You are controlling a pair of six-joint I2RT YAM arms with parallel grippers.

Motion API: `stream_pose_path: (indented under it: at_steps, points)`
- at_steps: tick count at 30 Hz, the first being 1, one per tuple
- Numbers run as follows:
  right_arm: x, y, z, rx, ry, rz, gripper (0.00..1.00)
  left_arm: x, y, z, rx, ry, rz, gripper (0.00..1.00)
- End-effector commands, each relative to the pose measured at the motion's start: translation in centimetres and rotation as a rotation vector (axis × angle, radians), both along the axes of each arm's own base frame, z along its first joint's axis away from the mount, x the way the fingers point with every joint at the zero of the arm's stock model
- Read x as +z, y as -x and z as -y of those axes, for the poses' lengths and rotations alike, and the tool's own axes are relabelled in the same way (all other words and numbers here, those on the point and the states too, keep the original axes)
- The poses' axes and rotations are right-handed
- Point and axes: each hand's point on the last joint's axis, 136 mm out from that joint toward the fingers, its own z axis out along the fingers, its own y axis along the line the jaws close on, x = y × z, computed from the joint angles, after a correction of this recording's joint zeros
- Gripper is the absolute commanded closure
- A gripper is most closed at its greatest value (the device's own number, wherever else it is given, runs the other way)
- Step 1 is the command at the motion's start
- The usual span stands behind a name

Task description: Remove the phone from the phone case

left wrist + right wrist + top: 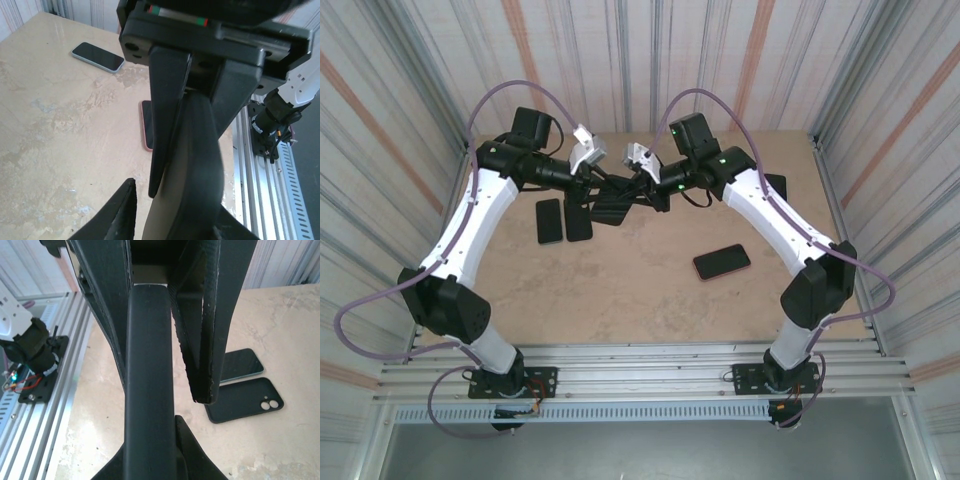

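Observation:
A dark phone case hangs above the back middle of the table, between both grippers. My right gripper is shut on it. In the right wrist view the case's edge runs upright, with my right gripper tight against both its sides. My left gripper stands open around the bent case: one finger is clear of it, with table showing in the gap. I cannot tell whether a phone is inside.
A phone and an empty black case lie side by side on the table under the left arm. A phone in a pink case lies at the middle right. Metal rails run along the near edge.

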Motion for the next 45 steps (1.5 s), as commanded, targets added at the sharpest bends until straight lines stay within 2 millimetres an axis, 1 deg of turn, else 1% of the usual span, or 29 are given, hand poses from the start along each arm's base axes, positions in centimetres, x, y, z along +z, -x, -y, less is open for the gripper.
stream_pose_path:
  at_steps: [1,5,7,10,11,14,16,20,22,25,28,31,33,35,36,38,39,41,43,45]
  points:
    - [1.3,1.3,-0.6,0.062,-0.024,0.027,0.92,1.7,1.2,0.1,-0.034,0.031,0.05,0.74]
    - [1.0,1.5,-0.9,0.068,-0.012,0.026,0.93,1.9,1.3,0.2,-0.05,0.048,0.044,0.81]
    - [1.3,1.6,-1.1,0.07,-0.018,0.031,0.92,1.9,1.4,0.3,-0.056,0.058,0.031,0.84]
    - [1.5,1.5,-1.2,0.067,-0.024,0.026,0.9,1.8,1.5,0.4,-0.059,0.058,0.022,0.92]
    - [1.5,1.5,-1.2,0.065,-0.022,0.024,0.87,1.8,1.5,0.4,-0.059,0.059,0.024,0.93]
    - [1.2,1.4,-1.2,0.062,-0.02,0.017,0.73,2.2,1.6,0.3,-0.056,0.06,0.035,0.93]
    - [1.1,1.3,-1.2,0.052,-0.023,0.013,0.67,2.4,1.5,0.2,-0.051,0.066,0.035,0.94]
    - [1.3,1.1,-0.9,0.019,-0.038,0.002,0.48,3.1,0.7,-0.2,-0.004,0.1,0.027,0.97]
    - [1.1,0.5,-0.3,-0.023,-0.047,-0.009,0.43,3.6,0.4,-0.3,0.014,0.13,0.031,0.97]
    - [1.9,-1.1,1.2,-0.127,-0.115,-0.043,0.33,4.4,-0.5,-0.6,0.065,0.186,0.018,0.96]
    - [3.2,-2.9,3.1,-0.262,-0.236,-0.102,0.25,5.3,-1.6,-0.5,0.129,0.253,-0.002,0.95]
    - [3.9,-4.6,5.0,-0.402,-0.369,-0.22,0.21,5.9,-3.1,-0.6,0.232,0.314,-0.053,0.96]
    - [4.1,-5.8,6.2,-0.497,-0.473,-0.358,0.2,6.1,-4.5,-1.0,0.33,0.351,-0.117,0.95]
    - [4.3,-6.1,6.8,-0.547,-0.558,-0.452,0.21,6.5,-5.3,-1.1,0.397,0.394,-0.175,0.95]
    - [3.9,-6.5,7.3,-0.601,-0.591,-0.494,0.22,6.5,-6.0,-1.4,0.451,0.418,-0.208,0.95]
    - [3.3,-6.8,8.0,-0.67,-0.643,-0.549,0.23,6.6,-6.8,-1.6,0.513,0.469,-0.256,0.95]
    - [3.1,-7.0,8.5,-0.718,-0.674,-0.58,0.24,6.5,-7.5,-2.1,0.577,0.493,-0.288,0.94]
    - [2.6,-6.9,8.8,-0.758,-0.719,-0.631,0.25,6.2,-8.3,-2.6,0.652,0.555,-0.357,0.95]
    - [2.2,-6.5,8.7,-0.782,-0.761,-0.669,0.26,6.3,-8.8,-2.7,0.688,0.626,-0.417,0.95]
    - [1.5,-6.3,8.7,-0.803,-0.784,-0.703,0.28,6.7,-8.9,-2.6,0.711,0.672,-0.436,0.95]
